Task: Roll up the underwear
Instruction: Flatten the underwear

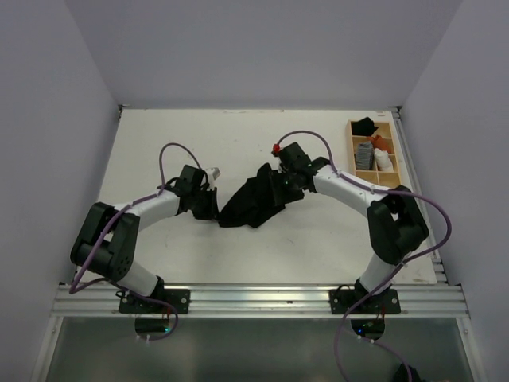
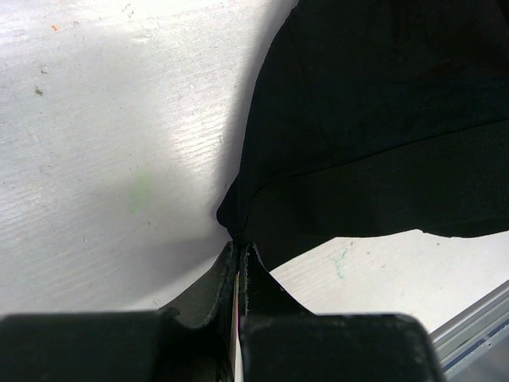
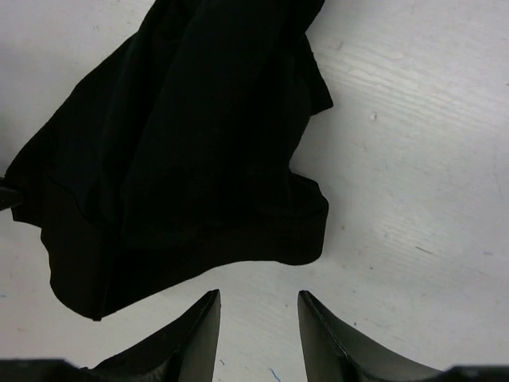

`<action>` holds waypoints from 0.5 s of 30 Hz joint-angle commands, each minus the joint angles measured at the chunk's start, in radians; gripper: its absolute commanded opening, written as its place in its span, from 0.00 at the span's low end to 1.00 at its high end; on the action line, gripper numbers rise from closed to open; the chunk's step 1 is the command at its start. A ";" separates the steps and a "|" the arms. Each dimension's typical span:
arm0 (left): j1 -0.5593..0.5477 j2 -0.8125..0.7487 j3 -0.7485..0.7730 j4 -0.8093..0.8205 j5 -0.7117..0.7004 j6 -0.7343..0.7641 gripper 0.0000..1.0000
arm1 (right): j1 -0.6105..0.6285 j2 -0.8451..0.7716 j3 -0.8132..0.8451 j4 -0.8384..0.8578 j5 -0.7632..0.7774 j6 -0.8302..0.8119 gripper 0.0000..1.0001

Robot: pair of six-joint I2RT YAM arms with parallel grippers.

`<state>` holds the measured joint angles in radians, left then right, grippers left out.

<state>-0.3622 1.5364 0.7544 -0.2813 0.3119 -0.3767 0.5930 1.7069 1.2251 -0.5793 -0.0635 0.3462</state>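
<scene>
Black crumpled underwear [image 1: 253, 203], matte folds

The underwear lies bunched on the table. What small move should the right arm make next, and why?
Probably move the right gripper forward to the hem just ahead of it and close there. Its jaws stand open and empty, just short of the underwear, while the left gripper is shut on one corner. A second grip would let both pull the garment flat for rolling.
</scene>
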 commanded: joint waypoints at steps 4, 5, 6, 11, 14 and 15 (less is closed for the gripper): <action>0.000 -0.044 -0.009 -0.028 -0.028 0.041 0.00 | -0.012 0.088 0.005 0.098 -0.094 0.000 0.47; 0.000 -0.045 -0.009 -0.027 -0.028 0.039 0.00 | -0.013 0.095 0.011 0.101 -0.093 0.002 0.47; 0.000 -0.044 -0.010 -0.025 -0.030 0.036 0.00 | -0.013 0.115 0.016 0.104 -0.093 0.001 0.47; 0.002 -0.035 0.008 -0.033 -0.033 0.025 0.00 | -0.013 0.158 0.045 0.075 -0.018 -0.015 0.46; 0.002 -0.041 0.020 -0.044 -0.043 0.024 0.00 | -0.013 0.163 0.054 0.048 0.060 -0.030 0.54; 0.002 -0.047 0.022 -0.045 -0.048 0.021 0.00 | -0.013 0.163 0.044 0.055 0.060 -0.035 0.54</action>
<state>-0.3622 1.5249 0.7544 -0.3161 0.2882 -0.3706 0.5831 1.8744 1.2350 -0.5198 -0.0711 0.3378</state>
